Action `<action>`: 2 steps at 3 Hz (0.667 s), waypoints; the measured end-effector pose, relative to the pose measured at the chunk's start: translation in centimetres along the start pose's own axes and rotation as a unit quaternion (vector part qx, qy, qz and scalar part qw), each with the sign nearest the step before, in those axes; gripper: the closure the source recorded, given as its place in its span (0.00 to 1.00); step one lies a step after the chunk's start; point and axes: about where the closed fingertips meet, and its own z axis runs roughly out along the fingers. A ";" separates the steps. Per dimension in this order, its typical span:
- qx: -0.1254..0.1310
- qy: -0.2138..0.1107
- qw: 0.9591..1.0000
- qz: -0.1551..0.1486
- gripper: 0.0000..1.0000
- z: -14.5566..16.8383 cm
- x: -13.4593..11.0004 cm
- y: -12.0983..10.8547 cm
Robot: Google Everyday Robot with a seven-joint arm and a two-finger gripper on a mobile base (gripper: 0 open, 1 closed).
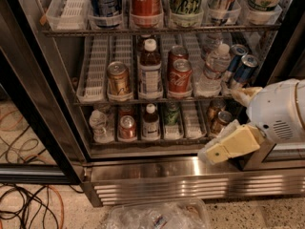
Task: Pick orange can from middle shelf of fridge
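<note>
The orange can [118, 78] stands upright at the front of a white ribbed lane tray on the middle shelf [95, 66] of the fridge [190, 185], left of centre. My gripper [221, 125] is at the lower right, in front of the fridge's bottom shelf. It is far right of the can and below it. Its cream fingers [231, 146] are spread apart with nothing between them. The white wrist [281, 109] sits behind them.
Beside the orange can stand a brown bottle [150, 70], two red Coca-Cola cans [178, 75], a water bottle [214, 66] and blue cans [243, 68]. Small cans and bottles fill the bottom shelf. Cables [28, 204] lie on the floor at left, and a plastic bag [157, 216] lies below.
</note>
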 end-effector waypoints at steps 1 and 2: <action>0.000 0.000 1.000 -0.001 0.00 0.0 0.0 0.0; 0.010 -0.034 0.999 0.017 0.00 1.2 -0.7 -0.3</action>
